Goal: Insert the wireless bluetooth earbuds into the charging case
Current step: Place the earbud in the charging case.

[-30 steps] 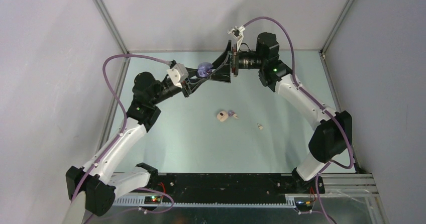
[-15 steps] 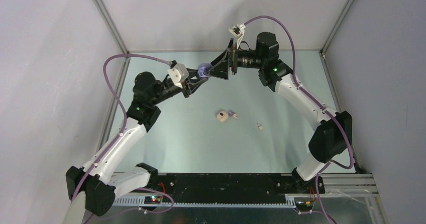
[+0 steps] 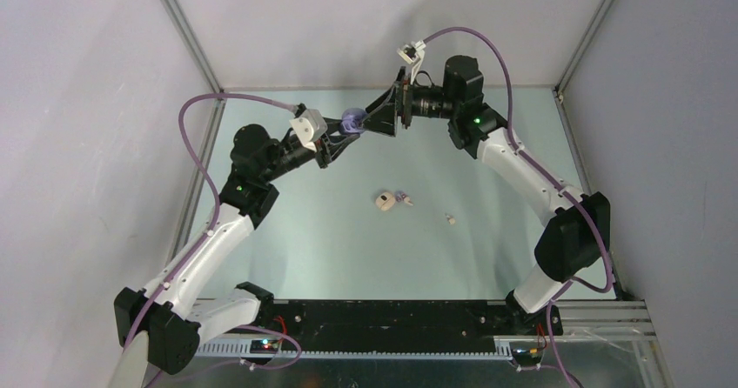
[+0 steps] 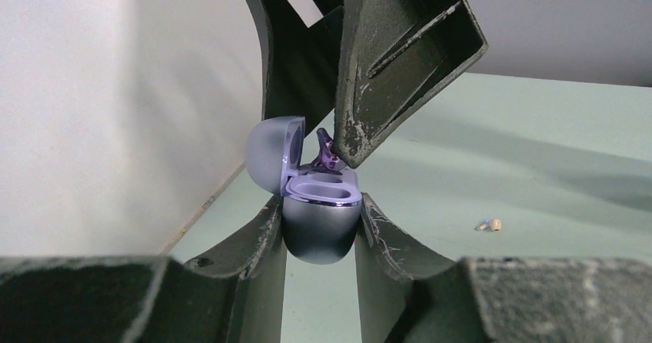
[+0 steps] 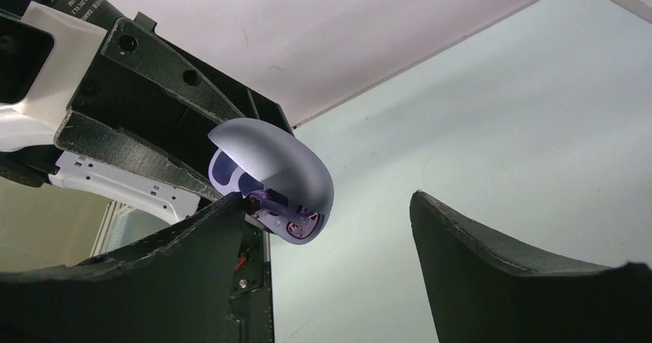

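Pale green table (image 3: 487,249), enclosed by grey walls (image 3: 87,101) with metal frame posts (image 3: 187,36) at the far corners, is carrying the loose pieces while both arms are meeting above its far part.

Left arm (image 3: 218,231) is reaching up and inward; the left jaws are clenching the lower shell of the lavender charging case (image 4: 319,224), one finger on each side, and are holding it off the table. The case is standing upright with its lid (image 4: 271,152) hinged back, so that the inner wells are showing.

Right arm (image 3: 522,175) is reaching across from the other side. The right jaws are standing wide apart and are gripping nothing; in the right wrist view the case (image 5: 273,178) is sitting just beside one finger (image 5: 154,281), with the other finger (image 5: 523,281) well apart from it. In the left wrist view the tip of one right finger (image 4: 400,58) is touching a purple earbud (image 4: 328,152), which is sitting at the mouth of the case between the lid and that finger; whether it is fully seated cannot be told.

Near the table's middle a white charging case and a second purple earbud (image 3: 401,198) are lying just beside each other, and a smaller white piece (image 3: 450,220) is lying apart to their right.
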`<move>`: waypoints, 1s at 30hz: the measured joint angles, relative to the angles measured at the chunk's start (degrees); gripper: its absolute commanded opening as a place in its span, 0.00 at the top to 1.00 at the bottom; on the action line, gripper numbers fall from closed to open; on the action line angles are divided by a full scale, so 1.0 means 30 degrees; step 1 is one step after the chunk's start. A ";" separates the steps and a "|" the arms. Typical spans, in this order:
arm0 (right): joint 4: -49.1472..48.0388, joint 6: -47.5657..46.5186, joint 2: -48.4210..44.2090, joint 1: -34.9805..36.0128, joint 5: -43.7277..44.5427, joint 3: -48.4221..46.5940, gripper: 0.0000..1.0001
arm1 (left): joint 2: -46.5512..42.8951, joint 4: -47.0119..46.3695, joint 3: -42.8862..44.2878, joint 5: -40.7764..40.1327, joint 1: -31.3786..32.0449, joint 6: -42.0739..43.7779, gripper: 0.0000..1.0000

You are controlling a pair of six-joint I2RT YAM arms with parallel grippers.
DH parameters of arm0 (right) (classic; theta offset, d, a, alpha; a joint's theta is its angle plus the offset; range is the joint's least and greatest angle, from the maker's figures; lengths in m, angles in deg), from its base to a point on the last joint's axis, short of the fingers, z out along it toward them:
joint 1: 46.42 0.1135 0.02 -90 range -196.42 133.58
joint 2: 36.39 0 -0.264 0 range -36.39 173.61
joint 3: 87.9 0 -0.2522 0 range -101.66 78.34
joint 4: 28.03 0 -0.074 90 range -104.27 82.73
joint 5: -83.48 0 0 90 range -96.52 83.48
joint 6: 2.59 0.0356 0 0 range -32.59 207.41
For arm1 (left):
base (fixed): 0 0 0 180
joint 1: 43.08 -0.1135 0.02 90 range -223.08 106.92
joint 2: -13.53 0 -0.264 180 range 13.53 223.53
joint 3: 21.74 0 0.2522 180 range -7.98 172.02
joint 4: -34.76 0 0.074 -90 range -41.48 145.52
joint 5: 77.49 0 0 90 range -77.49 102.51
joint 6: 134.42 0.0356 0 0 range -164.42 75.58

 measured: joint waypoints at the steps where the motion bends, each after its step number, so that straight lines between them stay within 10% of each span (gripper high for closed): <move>1: 0.0000 0.0015 0.0000 -0.0036 -0.0007 0.0000 0.18 | 0.0000 0.0000 0.0000 -0.0087 0.0000 0.0000 1.00; 30: 0.1596 -0.0350 0.0000 0.0080 0.1333 0.0015 0.13 | 0.0073 0.0423 0.0000 -0.0291 -0.0022 0.0000 1.00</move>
